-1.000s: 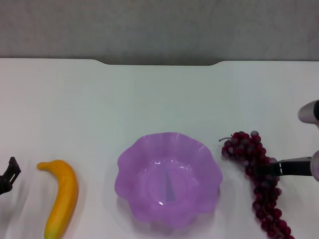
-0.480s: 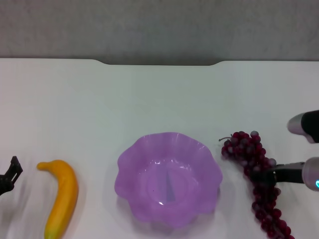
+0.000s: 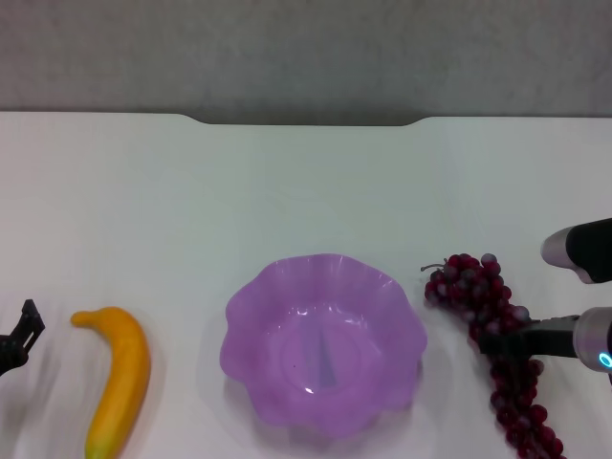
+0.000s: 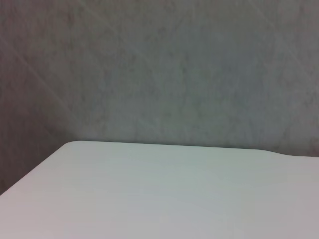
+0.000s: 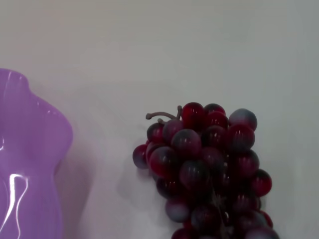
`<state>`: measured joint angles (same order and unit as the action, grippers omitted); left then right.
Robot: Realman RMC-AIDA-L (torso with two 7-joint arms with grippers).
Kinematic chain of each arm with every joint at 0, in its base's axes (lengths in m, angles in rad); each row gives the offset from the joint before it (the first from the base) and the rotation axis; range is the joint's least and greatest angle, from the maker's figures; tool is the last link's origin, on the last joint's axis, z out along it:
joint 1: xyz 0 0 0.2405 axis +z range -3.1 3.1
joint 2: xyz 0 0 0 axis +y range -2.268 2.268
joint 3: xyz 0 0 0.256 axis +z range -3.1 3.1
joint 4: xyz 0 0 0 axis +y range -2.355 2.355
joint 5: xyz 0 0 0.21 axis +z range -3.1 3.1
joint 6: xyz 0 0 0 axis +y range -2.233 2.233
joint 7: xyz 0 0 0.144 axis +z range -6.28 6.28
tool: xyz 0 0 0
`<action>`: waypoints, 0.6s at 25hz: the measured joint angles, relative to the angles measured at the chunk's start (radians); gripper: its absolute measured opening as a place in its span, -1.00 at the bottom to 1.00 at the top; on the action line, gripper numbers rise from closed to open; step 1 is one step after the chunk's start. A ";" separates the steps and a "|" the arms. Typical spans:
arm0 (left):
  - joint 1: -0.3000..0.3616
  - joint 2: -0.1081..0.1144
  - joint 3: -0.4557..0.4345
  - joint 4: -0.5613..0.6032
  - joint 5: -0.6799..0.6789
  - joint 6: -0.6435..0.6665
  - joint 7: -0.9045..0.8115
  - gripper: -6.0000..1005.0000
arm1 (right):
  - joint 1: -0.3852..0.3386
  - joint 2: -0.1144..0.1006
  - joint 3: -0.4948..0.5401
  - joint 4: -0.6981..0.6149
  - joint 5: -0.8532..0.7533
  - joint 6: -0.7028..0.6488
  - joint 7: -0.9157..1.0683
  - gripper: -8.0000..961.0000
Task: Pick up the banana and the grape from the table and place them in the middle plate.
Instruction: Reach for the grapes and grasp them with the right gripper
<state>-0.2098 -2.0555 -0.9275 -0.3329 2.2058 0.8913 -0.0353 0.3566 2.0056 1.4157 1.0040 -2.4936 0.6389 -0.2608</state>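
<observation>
Head view: the grape (image 3: 492,335) lies on the table (image 3: 306,182) just right of the empty middle plate (image 3: 322,339), the right gripper (image 3: 507,341) reaching over its middle; jaw width cannot be told. This looks like the grasp approach; closing and lifting come next. The banana (image 3: 120,378) lies left, near the left gripper (image 3: 17,339).
</observation>
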 joint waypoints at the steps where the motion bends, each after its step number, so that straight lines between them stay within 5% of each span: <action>1: 0.000 0.000 0.000 0.000 0.000 0.000 0.000 0.78 | -0.001 0.000 -0.001 0.000 -0.001 -0.003 0.000 0.57; 9: 0.003 0.001 -0.006 0.001 0.000 0.000 0.000 0.78 | -0.008 -0.001 -0.009 -0.031 -0.006 -0.049 0.000 0.55; 15: 0.003 0.002 -0.007 0.000 0.000 0.000 0.001 0.78 | -0.011 0.001 -0.028 -0.071 -0.005 -0.112 -0.002 0.30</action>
<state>-0.2063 -2.0540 -0.9341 -0.3328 2.2059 0.8915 -0.0348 0.3451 2.0062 1.3877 0.9329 -2.4981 0.5265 -0.2630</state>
